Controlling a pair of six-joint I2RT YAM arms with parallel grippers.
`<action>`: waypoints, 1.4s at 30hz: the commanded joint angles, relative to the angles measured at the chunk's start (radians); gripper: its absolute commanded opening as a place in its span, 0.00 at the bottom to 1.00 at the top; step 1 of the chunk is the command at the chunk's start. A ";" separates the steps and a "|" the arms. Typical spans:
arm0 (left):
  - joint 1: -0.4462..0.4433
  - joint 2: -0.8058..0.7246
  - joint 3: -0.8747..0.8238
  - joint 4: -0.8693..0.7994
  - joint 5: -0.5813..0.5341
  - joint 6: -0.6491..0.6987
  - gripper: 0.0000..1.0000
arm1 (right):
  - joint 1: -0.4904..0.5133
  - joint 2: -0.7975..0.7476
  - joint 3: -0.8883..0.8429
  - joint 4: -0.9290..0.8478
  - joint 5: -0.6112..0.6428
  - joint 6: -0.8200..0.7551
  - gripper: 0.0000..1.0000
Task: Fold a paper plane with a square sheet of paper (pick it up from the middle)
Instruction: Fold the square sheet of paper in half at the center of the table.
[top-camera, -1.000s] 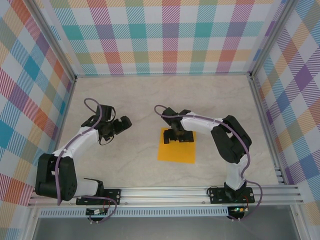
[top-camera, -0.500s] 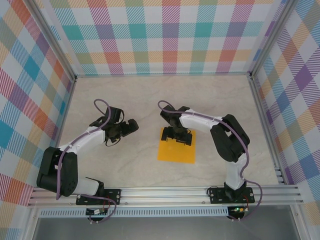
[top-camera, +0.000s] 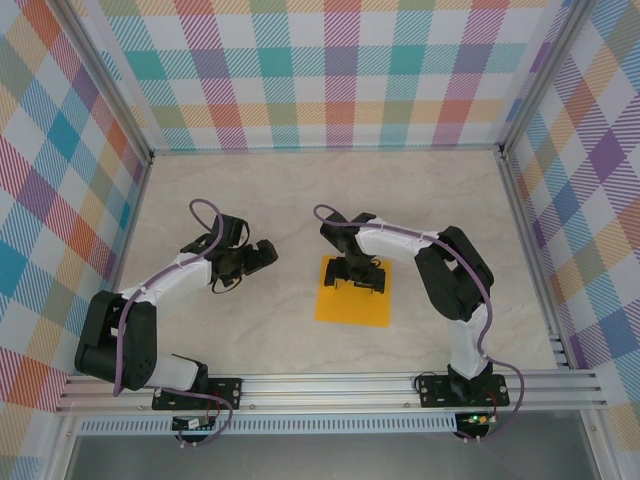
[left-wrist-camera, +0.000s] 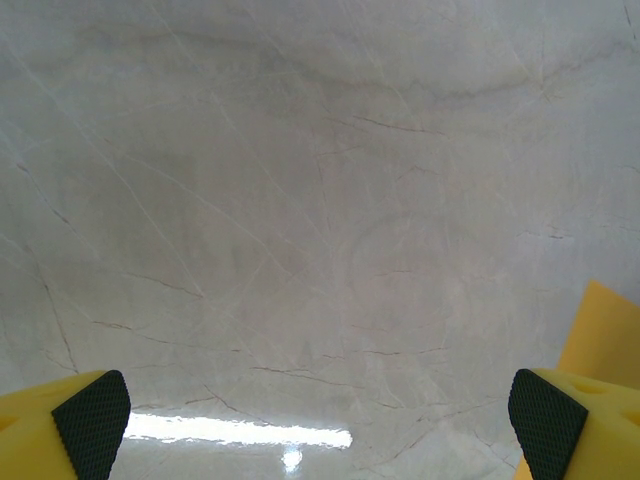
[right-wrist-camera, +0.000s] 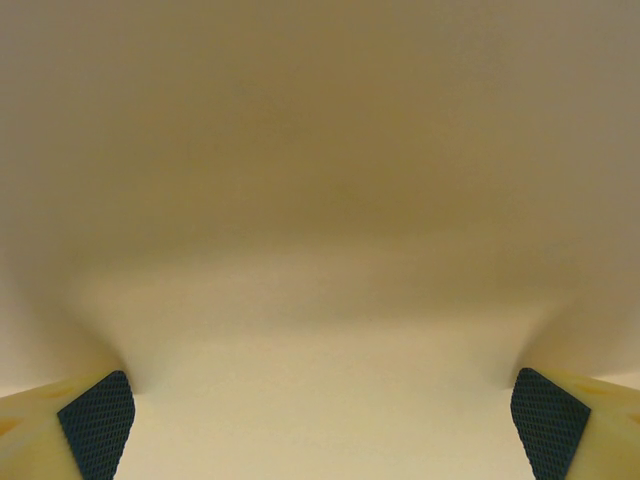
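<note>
The square sheet of paper (top-camera: 354, 300) is plain orange and lies flat and unfolded on the marble table, just right of centre. My right gripper (top-camera: 357, 276) hangs open low over the sheet's far half. In the right wrist view the paper (right-wrist-camera: 320, 200) spreads close under the open right gripper (right-wrist-camera: 322, 425), with nothing between the pads (right-wrist-camera: 97, 422). My left gripper (top-camera: 256, 255) stands open to the left of the sheet, pointing toward it and apart from it. Over bare marble the left gripper (left-wrist-camera: 318, 425) holds nothing, and a corner of the sheet (left-wrist-camera: 606, 330) shows at the right edge.
The marble tabletop (top-camera: 250, 330) is ringed by checked walls (top-camera: 330, 70) at the back and both sides. A metal rail (top-camera: 330, 388) with both arm bases runs along the near edge. Bare marble lies all round the sheet.
The left arm has swung right, bringing its open gripper closer to the sheet's left edge. The right gripper has shifted slightly over the sheet's far half. The sheet has not moved.
</note>
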 joint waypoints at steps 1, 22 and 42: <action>-0.017 0.010 -0.012 0.001 -0.004 0.000 1.00 | -0.004 0.004 -0.011 -0.007 -0.031 -0.032 1.00; -0.037 -0.005 -0.005 -0.025 -0.014 -0.008 1.00 | -0.004 0.084 -0.093 0.059 -0.053 -0.023 0.89; -0.042 -0.006 -0.002 -0.032 -0.010 -0.008 1.00 | -0.004 0.016 -0.093 0.089 -0.035 -0.008 0.71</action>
